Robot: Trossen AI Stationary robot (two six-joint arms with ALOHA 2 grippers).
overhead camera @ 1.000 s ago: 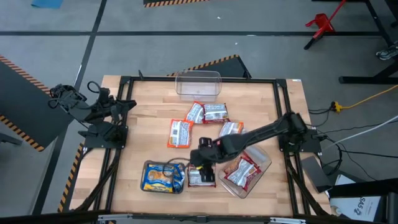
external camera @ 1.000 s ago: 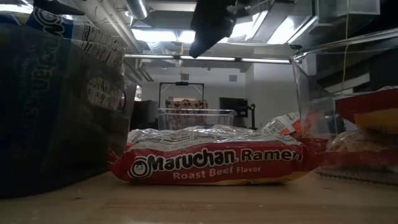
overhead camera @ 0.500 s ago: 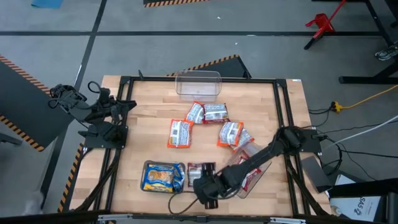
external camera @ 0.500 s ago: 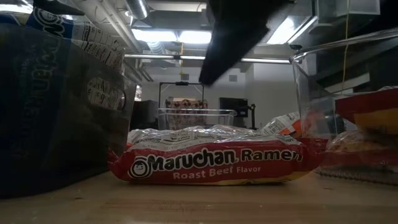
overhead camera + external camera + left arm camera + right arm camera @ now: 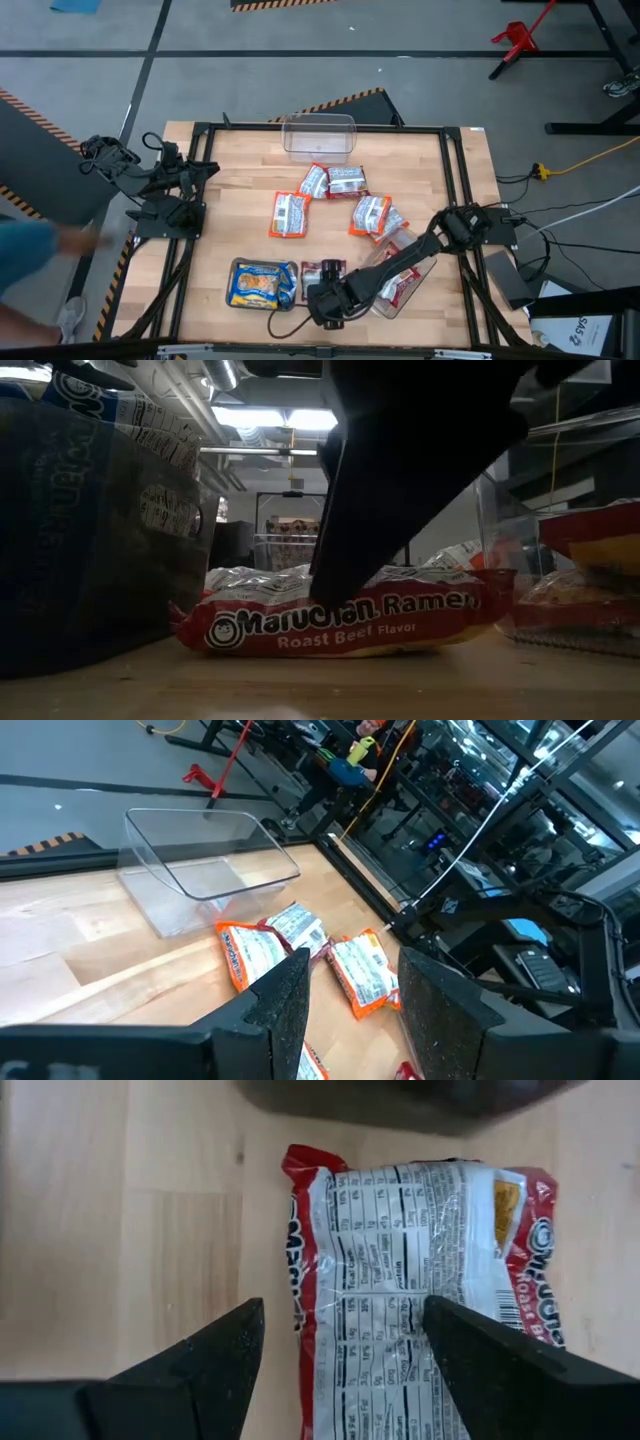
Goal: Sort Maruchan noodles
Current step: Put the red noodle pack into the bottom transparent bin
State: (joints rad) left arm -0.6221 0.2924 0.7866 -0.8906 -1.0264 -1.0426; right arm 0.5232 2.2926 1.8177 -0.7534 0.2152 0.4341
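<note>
High view: my right gripper (image 5: 325, 305) is down at the near edge of the table (image 5: 240, 190), reached across from the right side, directly over the red-and-white packet (image 5: 322, 275) that lies flat, label side down, just beside the blue-and-yellow packets (image 5: 262, 284). Right wrist view shows my two fingers (image 5: 205, 1355) spread wide, the left at that packet's left edge, the right over the packet itself, nutrition panel facing up, nothing clamped; I can't tell if the tips touch the wood. Low view: packet (image 5: 345, 622) reads Maruchan Ramen Roast Beef Flavor and sits flat on the table with a dark finger (image 5: 400, 470) hanging right in front of it. Other noodles: one orange-red packet (image 5: 289, 214) mid-table, two more (image 5: 333, 181) touching each other toward the far side, another pair (image 5: 375, 215) to the right of those. A clear tub (image 5: 400, 275) at the near right holds red packets, partly under my right arm. An empty-looking clear tub (image 5: 319, 136) stands at the far edge, centre. My left gripper (image 5: 348, 1010) waits well back at the table's left edge, fingers set at a middling gap, holding nothing; its wrist view looks past them to the far tub (image 5: 205, 865) and the orange-red packets (image 5: 300, 955). Blurred person at the picture's left edge, off the table.
</note>
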